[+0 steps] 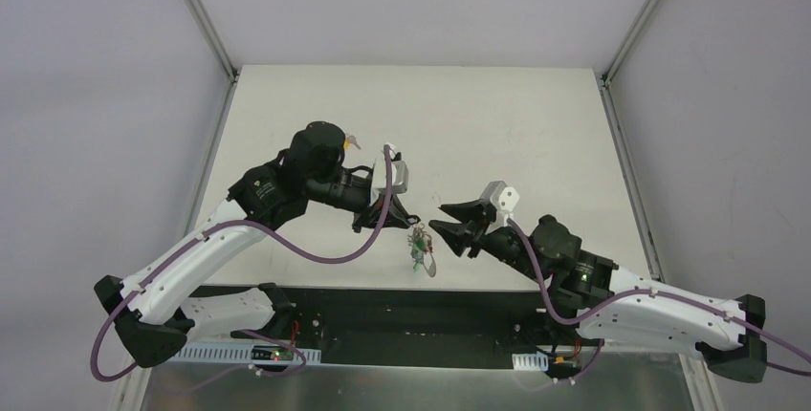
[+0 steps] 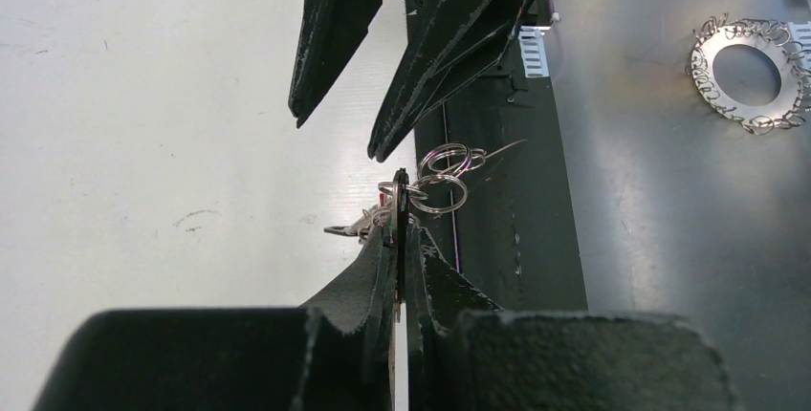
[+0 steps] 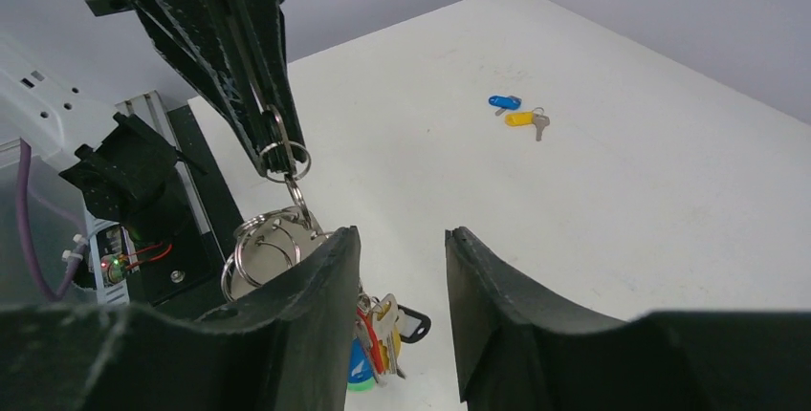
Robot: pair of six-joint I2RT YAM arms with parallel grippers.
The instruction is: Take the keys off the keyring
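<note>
Over the matte white table (image 1: 497, 124), my left claw (image 2: 399, 189) is pinched together on the thin wire keyring (image 2: 442, 178). My right claw (image 3: 402, 239) stands apart beside the hanging plastic-headed keys (image 3: 378, 330).

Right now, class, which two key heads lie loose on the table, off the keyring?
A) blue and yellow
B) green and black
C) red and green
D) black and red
A: in the right wrist view the blue key and the yellow key lie together on the table, apart from the keyring hanging from the left gripper.
</note>
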